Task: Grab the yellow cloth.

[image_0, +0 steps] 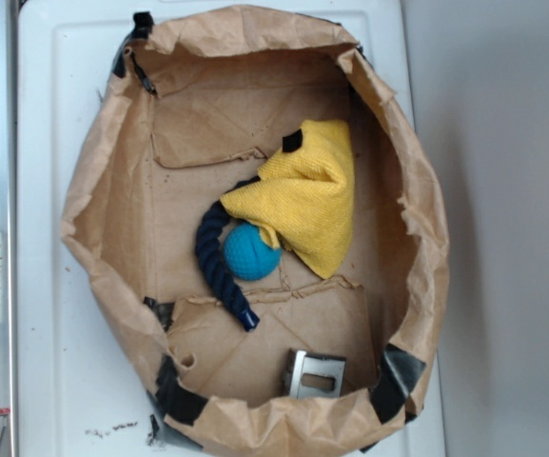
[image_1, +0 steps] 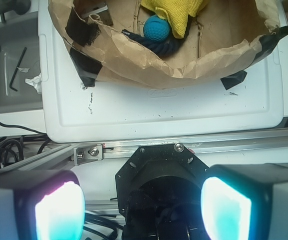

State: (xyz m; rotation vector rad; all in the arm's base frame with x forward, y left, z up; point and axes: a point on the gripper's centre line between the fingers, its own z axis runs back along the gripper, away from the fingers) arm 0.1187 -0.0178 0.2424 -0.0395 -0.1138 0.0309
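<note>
The yellow cloth (image_0: 303, 195) lies crumpled inside a brown paper bag (image_0: 93, 209), right of centre, with a small black tag at its upper corner. It partly covers a teal ball (image_0: 251, 251) and a dark navy rope (image_0: 215, 262). In the wrist view the cloth (image_1: 176, 11) shows at the top edge, inside the bag, far from my gripper (image_1: 143, 207). My gripper is open and empty, its two glowing pads (image_1: 59, 212) wide apart, over the robot's black base and the rail, outside the bag. The gripper is not in the exterior view.
The bag's crumpled walls (image_1: 183, 65) stand around the objects, patched with black tape. A small metal bracket (image_0: 314, 373) lies at the bag's near side. The bag sits on a white tray (image_1: 173, 110). A grey bin with a hex key (image_1: 16, 70) is at the left.
</note>
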